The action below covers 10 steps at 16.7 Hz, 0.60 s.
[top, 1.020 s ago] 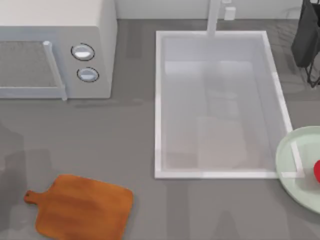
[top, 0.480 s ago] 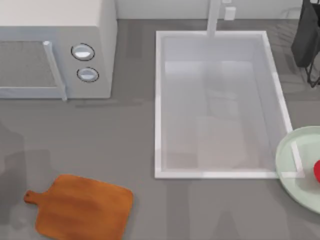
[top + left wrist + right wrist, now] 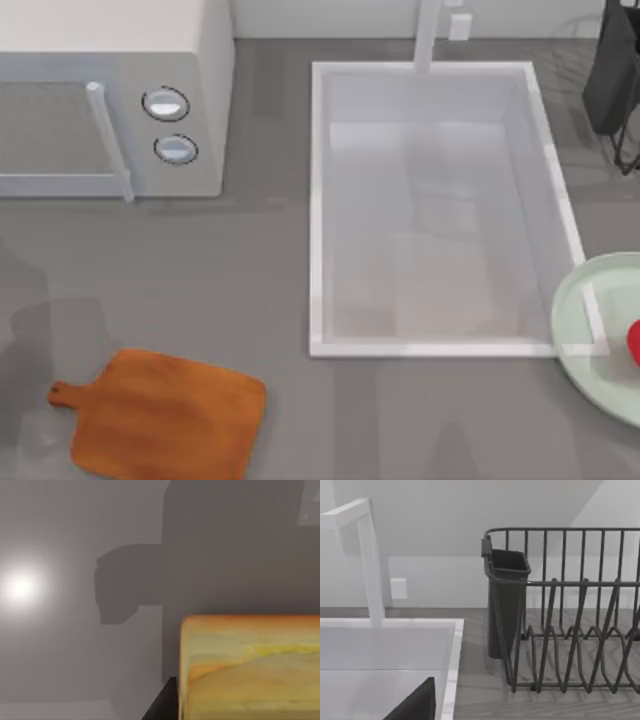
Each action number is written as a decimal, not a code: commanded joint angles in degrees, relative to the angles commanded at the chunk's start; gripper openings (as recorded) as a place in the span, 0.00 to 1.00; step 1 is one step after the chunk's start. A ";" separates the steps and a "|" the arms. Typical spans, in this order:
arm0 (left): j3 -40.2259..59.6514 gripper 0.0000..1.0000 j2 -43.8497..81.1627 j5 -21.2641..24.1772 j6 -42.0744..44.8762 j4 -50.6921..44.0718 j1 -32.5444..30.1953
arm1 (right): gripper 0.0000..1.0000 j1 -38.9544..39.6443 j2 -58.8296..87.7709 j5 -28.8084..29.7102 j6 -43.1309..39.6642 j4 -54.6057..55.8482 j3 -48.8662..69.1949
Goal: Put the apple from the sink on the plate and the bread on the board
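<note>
The bread (image 3: pixel 250 667) is sitting right against the left wrist camera, a dark finger (image 3: pixel 162 702) touching its pale side, above bare grey counter (image 3: pixel 75 645); I cannot tell whether the left jaws are gripping it. In the top view the board (image 3: pixel 165 415) is lying at lower left. The apple (image 3: pixel 634 343) is resting on the plate (image 3: pixel 585 310), overlapping the sink (image 3: pixel 318 210) corner. The right wrist is facing the faucet (image 3: pixel 367 560) and a dish rack (image 3: pixel 565 610); the right jaws' state cannot be told.
</note>
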 joint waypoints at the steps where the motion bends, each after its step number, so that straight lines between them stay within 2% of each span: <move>1: 1.08 0.00 -0.49 0.00 0.09 -1.37 0.00 | 1.00 0.00 0.00 0.00 0.00 0.00 0.00; 7: 10.62 0.00 -6.18 -0.02 -0.08 -18.31 -0.08 | 1.00 0.00 0.00 0.00 0.00 0.00 0.00; 10: 13.50 0.00 -8.51 -0.03 -0.38 -22.28 -0.23 | 1.00 0.00 0.00 0.00 0.00 0.00 0.00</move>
